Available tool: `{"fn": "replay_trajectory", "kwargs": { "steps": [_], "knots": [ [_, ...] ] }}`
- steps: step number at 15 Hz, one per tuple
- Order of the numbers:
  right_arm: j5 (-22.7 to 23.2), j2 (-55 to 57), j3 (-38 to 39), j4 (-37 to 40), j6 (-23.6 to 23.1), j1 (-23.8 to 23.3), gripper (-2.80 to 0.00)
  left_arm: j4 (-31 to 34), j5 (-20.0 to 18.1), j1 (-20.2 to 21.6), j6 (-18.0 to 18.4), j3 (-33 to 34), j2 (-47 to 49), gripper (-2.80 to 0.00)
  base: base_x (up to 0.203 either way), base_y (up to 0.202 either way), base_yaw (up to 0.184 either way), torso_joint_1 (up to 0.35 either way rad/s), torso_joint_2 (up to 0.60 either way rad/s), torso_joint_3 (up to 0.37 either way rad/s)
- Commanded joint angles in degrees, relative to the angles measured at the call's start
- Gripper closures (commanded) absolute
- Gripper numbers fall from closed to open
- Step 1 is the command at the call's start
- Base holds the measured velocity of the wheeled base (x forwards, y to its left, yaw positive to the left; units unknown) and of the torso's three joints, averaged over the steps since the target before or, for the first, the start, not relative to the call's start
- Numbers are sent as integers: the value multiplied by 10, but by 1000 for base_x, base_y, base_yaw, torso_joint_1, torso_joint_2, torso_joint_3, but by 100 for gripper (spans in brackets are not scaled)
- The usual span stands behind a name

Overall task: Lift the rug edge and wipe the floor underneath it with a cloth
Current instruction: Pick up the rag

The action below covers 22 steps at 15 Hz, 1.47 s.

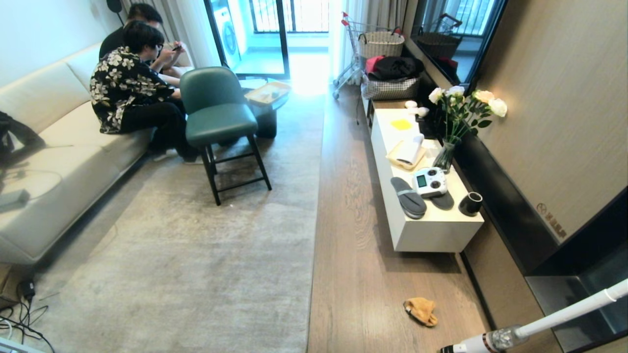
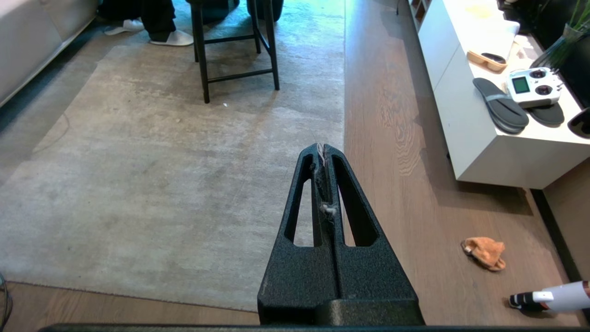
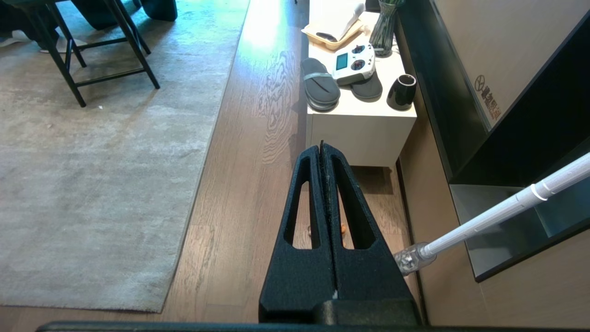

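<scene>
Both pincers are clenched with nothing between the jaws: the left gripper (image 2: 324,150) hangs high over the rug (image 2: 161,184), a few tufts of fluff stuck in its seam, and the right gripper (image 3: 321,148) hangs above the floor (image 3: 239,184) before the white cabinet (image 3: 359,138). One orange cloth (image 1: 421,311) lies crumpled on the bare planks, apart from the rug edge (image 1: 314,235), which lies flat. One white vacuum wand (image 1: 549,321) slants in near the cloth. The cabinet top carries two grey slippers (image 1: 408,197), one remote controller (image 1: 430,182), one black cup (image 1: 471,203), one glass vase (image 1: 445,156) holding white and peach flowers, and one tray (image 1: 400,159) holding a white roll. Two people sit on one sofa (image 1: 54,147) behind one green chair (image 1: 218,113).
</scene>
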Motion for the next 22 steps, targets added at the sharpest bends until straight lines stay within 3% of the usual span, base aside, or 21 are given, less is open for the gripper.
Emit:
{"fn": "replay_trajectory", "kwargs": {
  "steps": [1, 22],
  "knots": [
    [0, 1, 0, 0, 0, 0, 0, 0, 0, 0, -1, 0, 0, 0, 0, 0, 0, 0, 0, 0],
    [0, 1, 0, 0, 0, -1, 0, 0, 0, 0, -1, 0, 0, 0, 0, 0, 0, 0, 0, 0]
  ]
}}
